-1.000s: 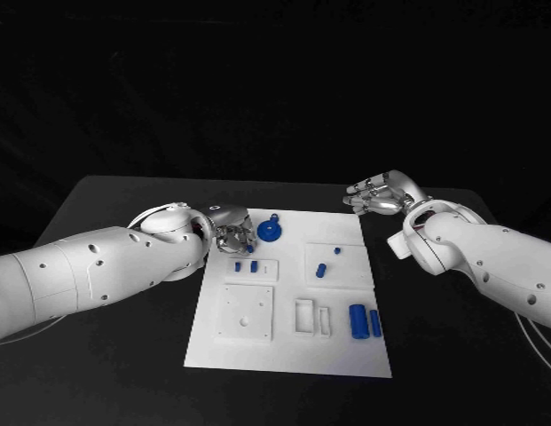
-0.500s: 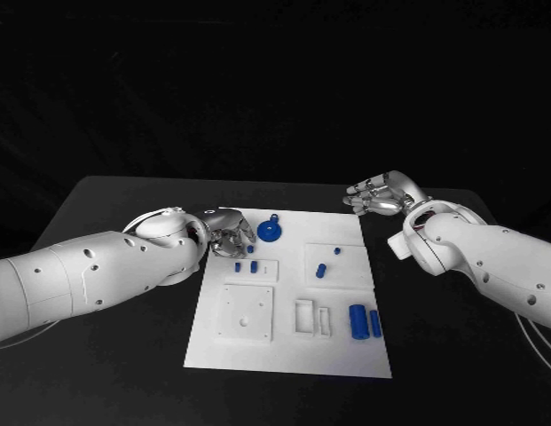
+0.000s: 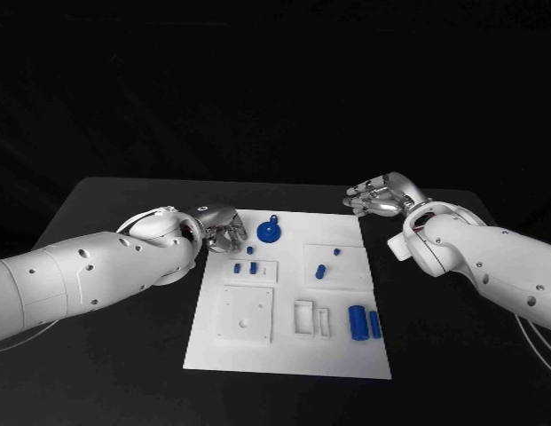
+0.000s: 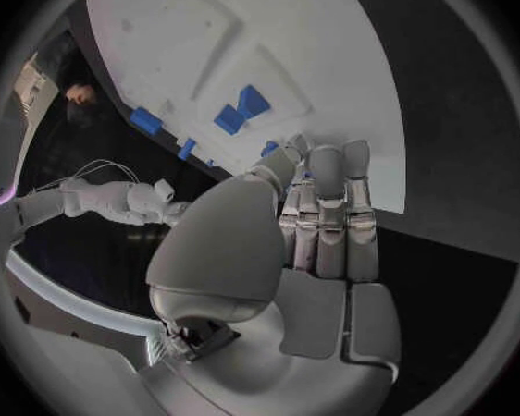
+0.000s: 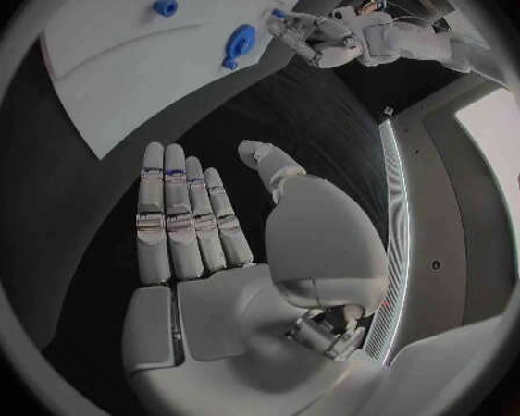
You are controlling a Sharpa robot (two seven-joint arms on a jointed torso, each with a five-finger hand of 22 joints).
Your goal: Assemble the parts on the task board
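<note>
- Left hand [image 3: 220, 224] is still close to the small blue parts [image 3: 245, 266], at the task board [image 3: 339, 355] far-left edge; fingers straight, holding nothing.
- Right hand [image 3: 380, 197] unmoved over the counter [image 3: 109, 204], fingers apart, empty.
- Parts lie on the board; no new grasp begun.

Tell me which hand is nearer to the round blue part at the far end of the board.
Left. The left hand sits just beside the round blue part, at the board's left edge. The right hand hovers off the board's far right corner, farther away.
</note>
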